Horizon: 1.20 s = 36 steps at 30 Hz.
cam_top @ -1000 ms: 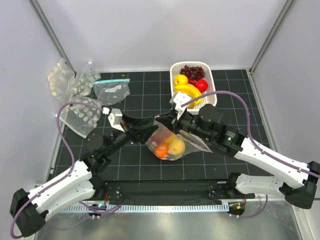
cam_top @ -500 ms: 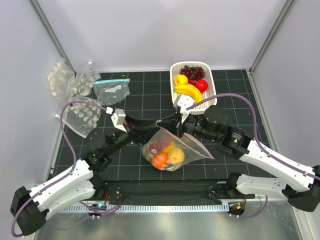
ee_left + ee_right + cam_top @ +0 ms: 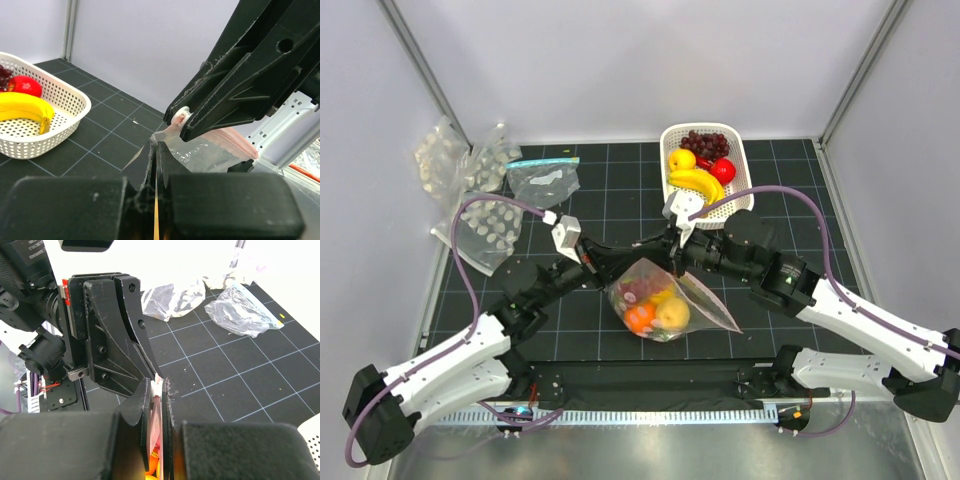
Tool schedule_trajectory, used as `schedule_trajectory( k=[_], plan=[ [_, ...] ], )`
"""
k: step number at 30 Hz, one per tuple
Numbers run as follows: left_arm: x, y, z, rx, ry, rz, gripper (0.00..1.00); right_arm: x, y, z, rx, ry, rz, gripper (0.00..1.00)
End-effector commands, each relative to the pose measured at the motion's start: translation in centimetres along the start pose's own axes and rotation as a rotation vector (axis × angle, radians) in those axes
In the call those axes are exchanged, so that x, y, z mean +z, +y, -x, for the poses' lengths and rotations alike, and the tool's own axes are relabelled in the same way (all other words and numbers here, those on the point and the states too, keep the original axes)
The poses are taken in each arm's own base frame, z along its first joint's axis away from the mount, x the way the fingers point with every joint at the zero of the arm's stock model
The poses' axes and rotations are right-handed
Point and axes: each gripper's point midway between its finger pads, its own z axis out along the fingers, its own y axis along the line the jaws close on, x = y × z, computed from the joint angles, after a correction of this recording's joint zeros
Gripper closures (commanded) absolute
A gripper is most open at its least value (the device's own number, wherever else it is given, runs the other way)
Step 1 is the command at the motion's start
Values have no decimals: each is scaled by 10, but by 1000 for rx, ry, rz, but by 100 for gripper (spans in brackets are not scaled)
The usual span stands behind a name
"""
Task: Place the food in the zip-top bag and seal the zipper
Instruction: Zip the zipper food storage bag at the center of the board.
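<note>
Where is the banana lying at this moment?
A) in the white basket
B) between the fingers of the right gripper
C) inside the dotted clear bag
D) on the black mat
A: the banana lies in the white basket at the far side of the table, next to a red fruit.

your left arm (image 3: pixel 450 365) and right arm (image 3: pixel 865 320) share one build: glossy white shells on the near links, black joints and slim black links farther out. a purple-grey cable (image 3: pixel 456 235) loops alongside each arm, and a small white camera mount (image 3: pixel 565 235) sits at each wrist. the left gripper (image 3: pixel 154 150) and right gripper (image 3: pixel 159 387) have matte black fingers (image 3: pixel 136 409) with rough, frayed-looking edges. on the left gripper's body you can see a red tab (image 3: pixel 65 284) and small screws.
</note>
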Motion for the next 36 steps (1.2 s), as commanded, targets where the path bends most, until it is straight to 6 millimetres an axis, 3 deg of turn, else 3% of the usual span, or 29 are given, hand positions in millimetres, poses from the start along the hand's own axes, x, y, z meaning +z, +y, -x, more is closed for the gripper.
schedule_trajectory(
  k=[1,12,19,28,33,36],
  plan=[
    [1,-4,29,8,-97,16,100,-4,-3,32,-6,-97,-22,99],
    [-9,31,36,-16,-139,229,100,-9,-21,18,15,-61,-135,99],
    [-11,31,35,-19,-138,231,100,2,-26,0,-3,-23,-135,99],
    [-11,30,35,-23,-136,224,100,-6,-22,4,-30,-67,-114,99],
    [-4,17,29,-17,-96,146,99,-6,-18,5,-39,-89,-85,99],
    [0,8,24,-9,-68,83,86,-7,-12,6,-44,-99,-47,99]
  ],
)
